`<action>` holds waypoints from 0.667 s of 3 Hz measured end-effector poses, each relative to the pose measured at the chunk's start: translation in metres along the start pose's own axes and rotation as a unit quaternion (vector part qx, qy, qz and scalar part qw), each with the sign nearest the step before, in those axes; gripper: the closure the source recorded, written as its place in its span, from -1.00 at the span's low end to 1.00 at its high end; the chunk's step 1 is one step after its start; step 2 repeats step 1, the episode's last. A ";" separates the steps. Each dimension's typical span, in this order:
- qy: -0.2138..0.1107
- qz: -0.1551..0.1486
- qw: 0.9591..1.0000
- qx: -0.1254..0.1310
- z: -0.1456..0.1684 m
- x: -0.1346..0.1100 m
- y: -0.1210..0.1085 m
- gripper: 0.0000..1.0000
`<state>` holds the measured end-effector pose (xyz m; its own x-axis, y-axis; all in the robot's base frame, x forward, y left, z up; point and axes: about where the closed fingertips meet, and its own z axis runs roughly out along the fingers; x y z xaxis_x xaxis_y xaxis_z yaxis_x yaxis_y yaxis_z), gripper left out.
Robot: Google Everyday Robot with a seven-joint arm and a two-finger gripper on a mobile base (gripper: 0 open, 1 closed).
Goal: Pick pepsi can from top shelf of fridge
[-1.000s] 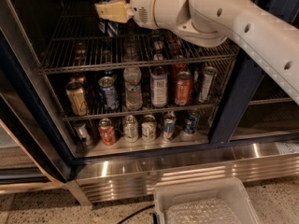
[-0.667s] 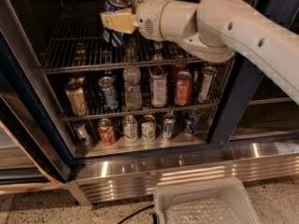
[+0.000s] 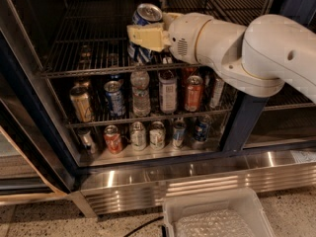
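The pepsi can [image 3: 141, 53], dark blue with white wavy stripes and a silver lid, is gripped near the front of the top shelf [image 3: 74, 51], a grey wire rack. My gripper [image 3: 142, 36] is shut on the can, with a pale yellow finger [image 3: 147, 35] across its upper side. The can tilts slightly, and I cannot tell whether its base touches the rack. The white arm [image 3: 237, 48] reaches in from the right. The fridge [image 3: 27, 107] has a dark blue door frame and a steel base.
The middle rack holds cans and bottles, among them a blue can [image 3: 114, 98], a clear bottle [image 3: 140, 93] and an orange-red can [image 3: 193, 93]. Several cans stand on the bottom rack [image 3: 158, 135]. A white bin [image 3: 217, 216] sits on the floor in front.
The gripper has moved right and down toward the front of the shelf with the can in it. The can now shows in part.
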<state>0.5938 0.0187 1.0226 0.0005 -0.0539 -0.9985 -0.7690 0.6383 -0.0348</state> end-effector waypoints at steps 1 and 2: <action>0.000 0.000 1.000 0.000 0.000 0.000 0.000 1.00; 0.000 0.000 1.000 0.000 0.000 0.000 0.000 1.00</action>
